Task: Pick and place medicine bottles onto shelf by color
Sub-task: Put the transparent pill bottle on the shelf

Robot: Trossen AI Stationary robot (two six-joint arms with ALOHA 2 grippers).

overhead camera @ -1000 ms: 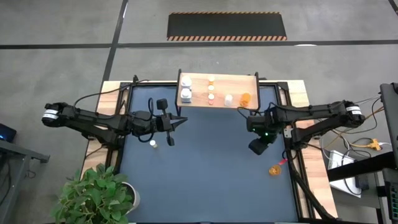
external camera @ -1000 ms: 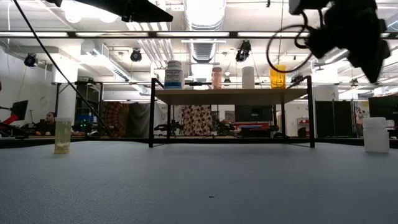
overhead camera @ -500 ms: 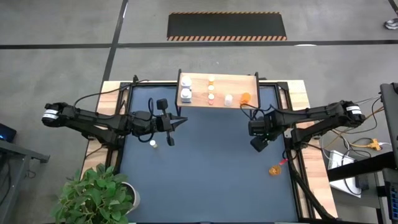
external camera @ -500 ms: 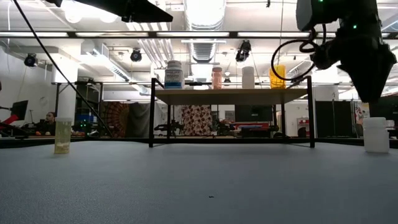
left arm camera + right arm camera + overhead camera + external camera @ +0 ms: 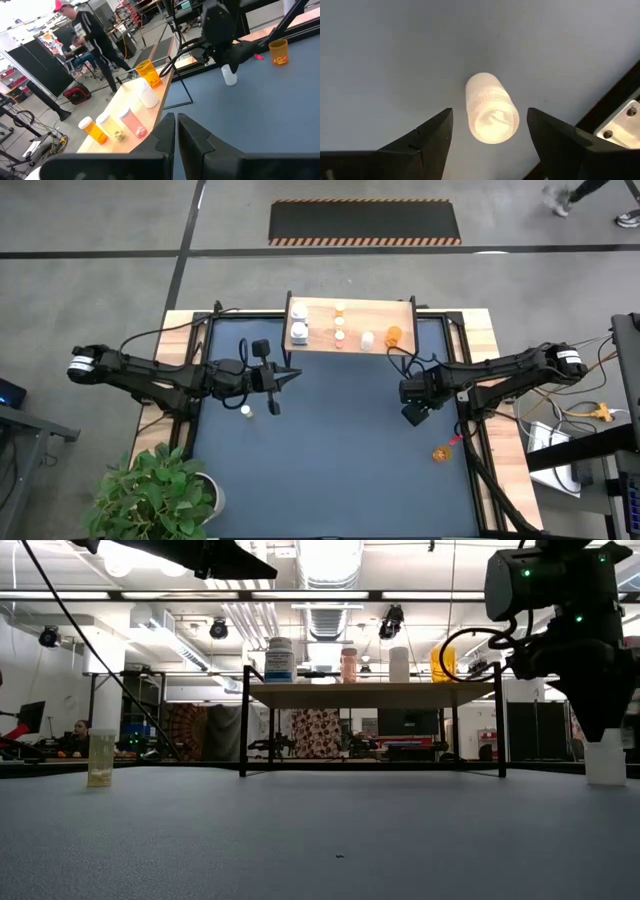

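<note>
My right gripper (image 5: pixel 489 113) points straight down, open, over a white bottle (image 5: pixel 490 107) that stands upright on the dark blue mat. One finger stands on each side of the bottle without touching it. The low view shows the gripper (image 5: pixel 601 725) just above the bottle (image 5: pixel 604 758). In the high view the gripper (image 5: pixel 414 413) hides the bottle. My left gripper (image 5: pixel 286 377) is shut and held level above the mat's left half. The wooden shelf (image 5: pixel 352 310) at the far edge carries white bottles (image 5: pixel 299 330) on its left part and an orange bottle (image 5: pixel 394 336) on its right.
An orange bottle (image 5: pixel 441 452) stands on the mat near the right edge, nearer than my right gripper. A small white-capped bottle (image 5: pixel 246 411) stands on the mat below my left gripper. A potted plant (image 5: pixel 155 490) sits at the near left corner.
My right gripper has come down over the white bottle and tipped from a slant until it points straight down. The bottles and my left arm have kept still.
</note>
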